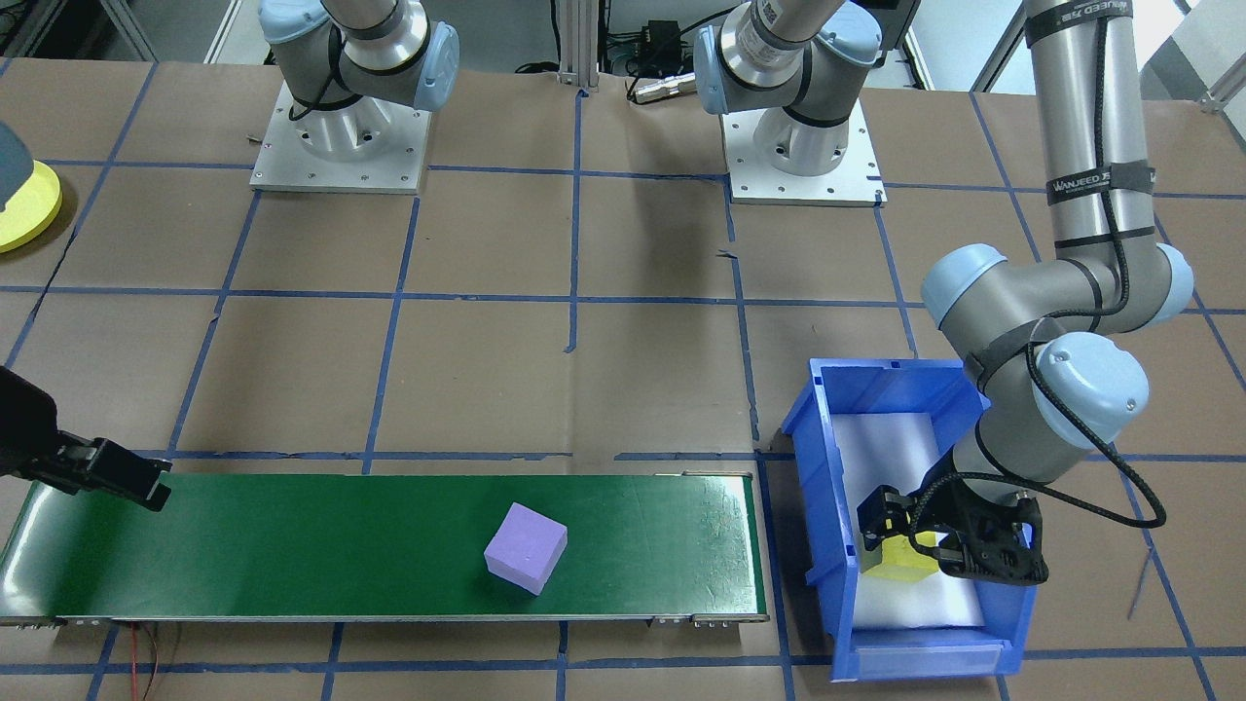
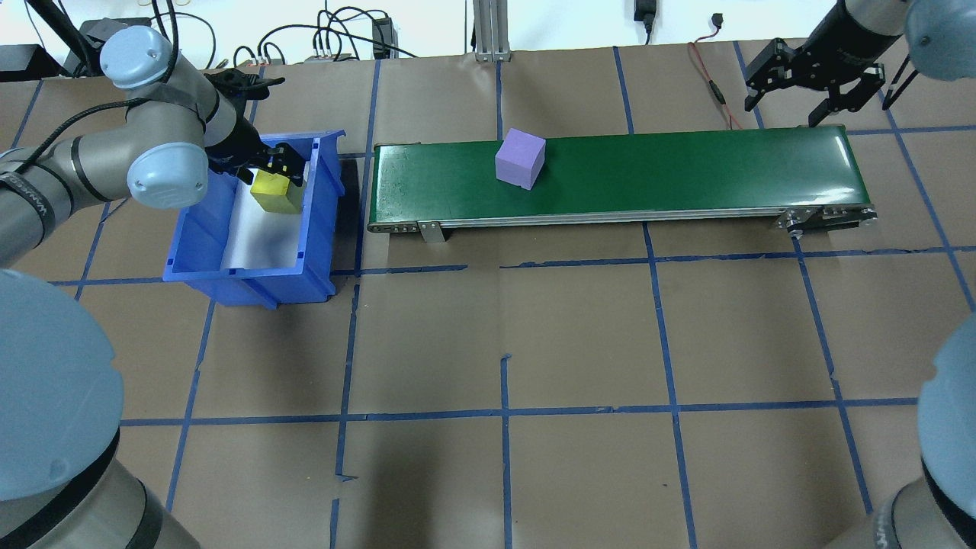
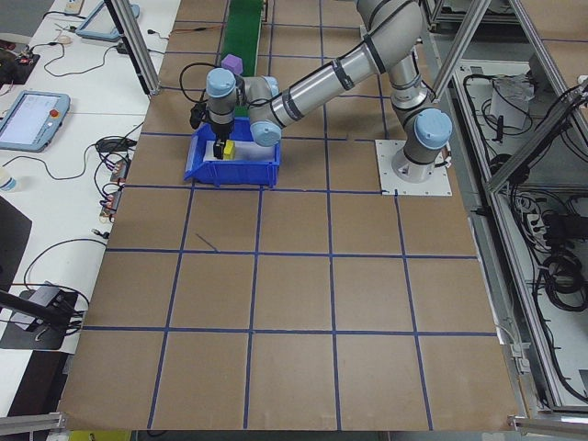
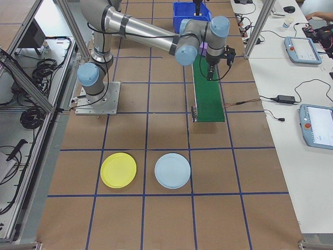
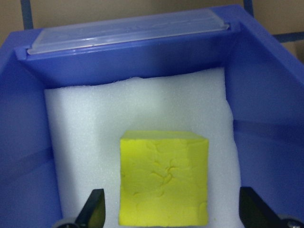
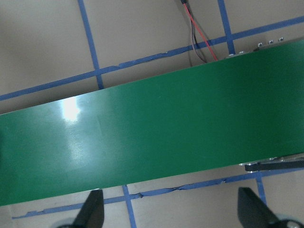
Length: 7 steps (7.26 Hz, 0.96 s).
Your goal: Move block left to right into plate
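L gripper (image 5: 171,216) spread wide astride yellow block (image 5: 164,178) in blue bin (image 5: 256,95), foam liner under it, you're set to pinch | purple block (image 2: 520,158) on green belt (image 2: 686,168) just past bin, riding to R gripper (image 2: 814,76), spread over belt's far end to catch | yellow plate (image 4: 118,170) well off belt, beside pale-blue plate (image 4: 173,170) | L arm strap reads "WANJEED"

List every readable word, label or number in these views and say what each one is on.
"WANJEED": on the black straps around the left arm, readable in the front-facing view.
Small line under it on the same strap: too small to read.
Sticker on the right arm near its base: blurred, unreadable.
Screens of the pendants on the side tables: too small to read.
Blocks, bin, conveyor, plates: none.
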### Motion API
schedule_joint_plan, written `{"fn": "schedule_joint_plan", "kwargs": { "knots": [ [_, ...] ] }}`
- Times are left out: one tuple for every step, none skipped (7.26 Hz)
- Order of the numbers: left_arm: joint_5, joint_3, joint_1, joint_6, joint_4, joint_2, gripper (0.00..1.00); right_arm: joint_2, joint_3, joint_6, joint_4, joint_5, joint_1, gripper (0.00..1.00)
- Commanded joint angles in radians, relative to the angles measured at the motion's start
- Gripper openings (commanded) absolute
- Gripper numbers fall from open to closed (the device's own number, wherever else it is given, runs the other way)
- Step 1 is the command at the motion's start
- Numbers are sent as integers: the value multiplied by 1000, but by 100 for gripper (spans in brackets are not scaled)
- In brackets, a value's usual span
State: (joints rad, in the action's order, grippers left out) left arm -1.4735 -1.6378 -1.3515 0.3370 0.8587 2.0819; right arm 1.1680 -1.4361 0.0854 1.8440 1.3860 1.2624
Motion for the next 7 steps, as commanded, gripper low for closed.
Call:
{"fn": "schedule_joint_plan", "kwargs": {
  "knots": [
    [-1,-5,-1,-4,-10,-15,28,-42,-15,72,38,-18,-23,100],
    [5,3,-3,-13,-13,-60,26,-53,-35,101,69,-36,-29,100],
    [15,1,-8,-16,3,-141,26,-51,-44,103,69,-59,-29,100],
    [45,3,-37,-24,82,-216,26,-51,-46,105,69,-59,-31,100],
    [51,16,-96,-74,95,-256,26,-51,-52,103,70,-59,-32,100],
    [51,30,-173,-146,88,-259,26,-51,-52,105,89,-59,-34,100],
    [51,32,-226,-232,88,-249,26,-51,-53,105,109,-59,-34,100]
  ]
}}
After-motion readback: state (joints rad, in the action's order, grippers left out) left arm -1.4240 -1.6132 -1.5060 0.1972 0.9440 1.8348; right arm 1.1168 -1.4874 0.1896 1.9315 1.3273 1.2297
